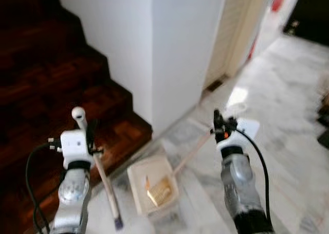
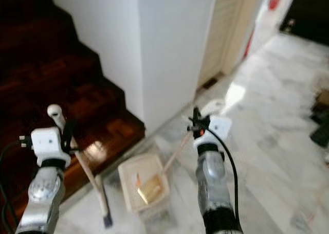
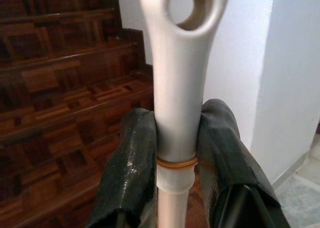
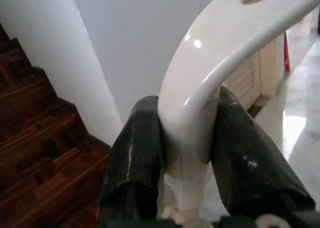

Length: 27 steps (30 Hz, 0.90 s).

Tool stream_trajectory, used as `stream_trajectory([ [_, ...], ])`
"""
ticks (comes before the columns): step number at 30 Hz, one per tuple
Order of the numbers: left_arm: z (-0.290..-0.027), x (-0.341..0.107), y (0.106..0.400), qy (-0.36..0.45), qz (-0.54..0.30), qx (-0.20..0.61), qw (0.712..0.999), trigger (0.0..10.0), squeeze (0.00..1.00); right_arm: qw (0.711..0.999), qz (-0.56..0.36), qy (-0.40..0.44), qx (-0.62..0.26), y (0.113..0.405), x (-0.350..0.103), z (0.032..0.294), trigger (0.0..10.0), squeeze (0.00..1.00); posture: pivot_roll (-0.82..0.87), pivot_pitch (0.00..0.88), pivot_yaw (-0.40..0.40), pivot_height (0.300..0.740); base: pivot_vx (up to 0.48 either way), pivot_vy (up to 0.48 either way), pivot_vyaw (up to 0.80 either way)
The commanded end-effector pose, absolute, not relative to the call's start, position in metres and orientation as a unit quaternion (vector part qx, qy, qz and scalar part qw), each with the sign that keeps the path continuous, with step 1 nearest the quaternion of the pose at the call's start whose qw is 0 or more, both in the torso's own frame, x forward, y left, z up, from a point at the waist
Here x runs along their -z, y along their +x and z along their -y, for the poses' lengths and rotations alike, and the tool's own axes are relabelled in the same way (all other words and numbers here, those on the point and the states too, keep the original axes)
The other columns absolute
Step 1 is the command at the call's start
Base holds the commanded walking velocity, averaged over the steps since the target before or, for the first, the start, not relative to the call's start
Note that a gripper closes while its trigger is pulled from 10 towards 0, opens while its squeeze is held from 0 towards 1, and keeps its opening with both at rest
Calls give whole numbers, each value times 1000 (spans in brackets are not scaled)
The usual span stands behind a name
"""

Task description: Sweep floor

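Looking down from the head camera's left eye, the left claw [image 1: 88,136] is clamped on a pale broom with a long thin stick and a rounded grey-white handle top [image 1: 103,173]. Its long axis runs steeply, the looped top up by the claw and the dark lower end down on the floor, leaning slightly toward the robot's right as it descends. The right claw [image 1: 218,122] grips the white curved handle of a cream plastic dustpan with a long light stick [image 1: 154,185]; that stick slants from the claw down and to the robot's left, ending at the open pan, which rests on the grey-veined white marble floor [image 1: 288,141] between the two arms. A yellowish-brown lump [image 1: 159,191] lies inside the pan. Dark reddish wooden parquet stairs [image 1: 46,85] rise on the left, beside a white wall corner [image 1: 154,54].

From the left wrist camera, two black fingers [image 3: 130,173] press on either side of the broom's grey-white handle, just below its hanging eyelet, with the stairs behind.

From the right wrist camera, two black fingers [image 4: 135,163] pinch the dustpan's glossy white handle where it curves up to the right.
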<state>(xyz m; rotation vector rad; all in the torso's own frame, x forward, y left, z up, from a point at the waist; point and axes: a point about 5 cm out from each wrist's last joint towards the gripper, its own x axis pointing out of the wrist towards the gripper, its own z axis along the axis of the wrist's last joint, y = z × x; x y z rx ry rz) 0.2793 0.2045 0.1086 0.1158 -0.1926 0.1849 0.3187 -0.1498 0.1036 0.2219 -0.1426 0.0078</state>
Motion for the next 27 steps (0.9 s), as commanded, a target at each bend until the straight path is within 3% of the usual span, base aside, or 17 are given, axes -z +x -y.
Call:
stream_trajectory([
  [1, -200, -119, 281, 61, 122, -83, 987, 10000, 0, 989, 94, 115, 7, 321, -113, 156, 10000, 0, 88, 12, -27, 740, 0, 0, 0],
  [11, -198, -118, 278, 58, 117, -85, 988, 10000, 0, 990, 89, 113, 11, 318, -110, 156, 10000, 0, 90, 52, -26, 740, 0, 0, 0],
  [27, -198, -117, 274, 58, 110, -86, 989, 10000, 0, 990, 86, 112, 12, 315, -109, 154, 10000, 0, 89, 79, -26, 740, 0, 0, 800],
])
